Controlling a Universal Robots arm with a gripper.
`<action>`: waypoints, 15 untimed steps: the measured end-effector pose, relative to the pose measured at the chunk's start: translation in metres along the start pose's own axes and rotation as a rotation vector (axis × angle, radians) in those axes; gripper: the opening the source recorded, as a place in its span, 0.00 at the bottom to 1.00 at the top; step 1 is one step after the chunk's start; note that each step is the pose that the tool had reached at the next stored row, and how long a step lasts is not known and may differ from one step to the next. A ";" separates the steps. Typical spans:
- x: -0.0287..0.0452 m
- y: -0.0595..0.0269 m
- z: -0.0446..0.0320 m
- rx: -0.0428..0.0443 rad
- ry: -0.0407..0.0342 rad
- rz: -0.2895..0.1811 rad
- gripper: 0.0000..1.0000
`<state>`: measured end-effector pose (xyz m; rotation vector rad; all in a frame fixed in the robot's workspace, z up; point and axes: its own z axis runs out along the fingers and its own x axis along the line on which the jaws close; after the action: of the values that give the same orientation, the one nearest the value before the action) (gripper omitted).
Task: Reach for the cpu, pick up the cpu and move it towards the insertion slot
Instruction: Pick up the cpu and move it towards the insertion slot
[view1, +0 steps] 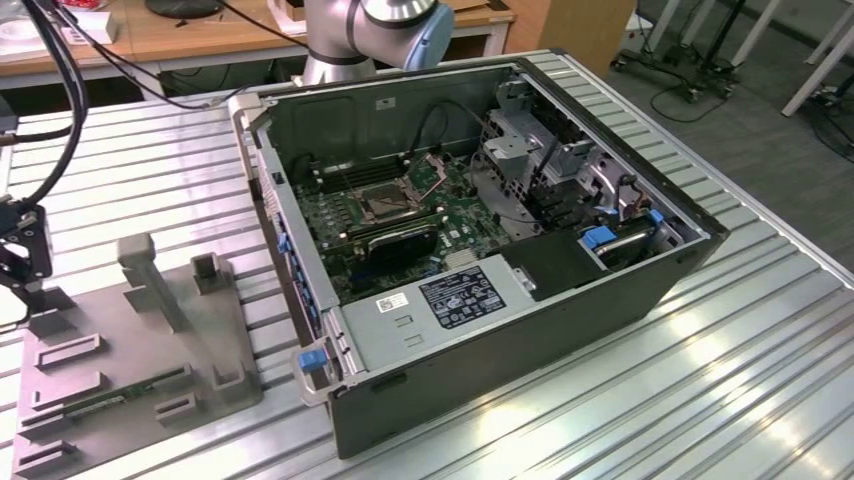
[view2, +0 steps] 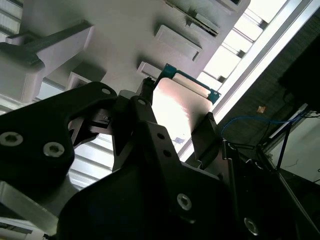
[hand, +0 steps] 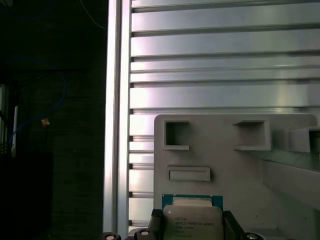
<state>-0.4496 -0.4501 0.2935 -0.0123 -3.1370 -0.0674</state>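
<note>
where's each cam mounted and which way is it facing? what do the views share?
Exterior view: off the arm, high, looking down into the open computer case, insertion slot and fixture plate; arm at top, gripper at the exterior view's left edge.
First wrist view: on the wrist, facing the fixture plate and slatted table; fingertips flank the cpu.
Second wrist view: on the wrist, behind the fingers, looking past them at the fixture plate.
Shared: both wrist views show the cpu between the fingers over the fixture plate.
</note>
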 end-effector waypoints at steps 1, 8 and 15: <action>0.0000 0.0000 -0.0008 0.0000 0.0000 0.000 0.55; -0.0002 0.0002 -0.0040 -0.0001 0.0000 0.000 0.55; -0.0003 0.0003 -0.0063 0.0000 0.0002 0.000 0.55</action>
<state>-0.4493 -0.4501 0.2998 -0.0123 -3.1368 -0.0674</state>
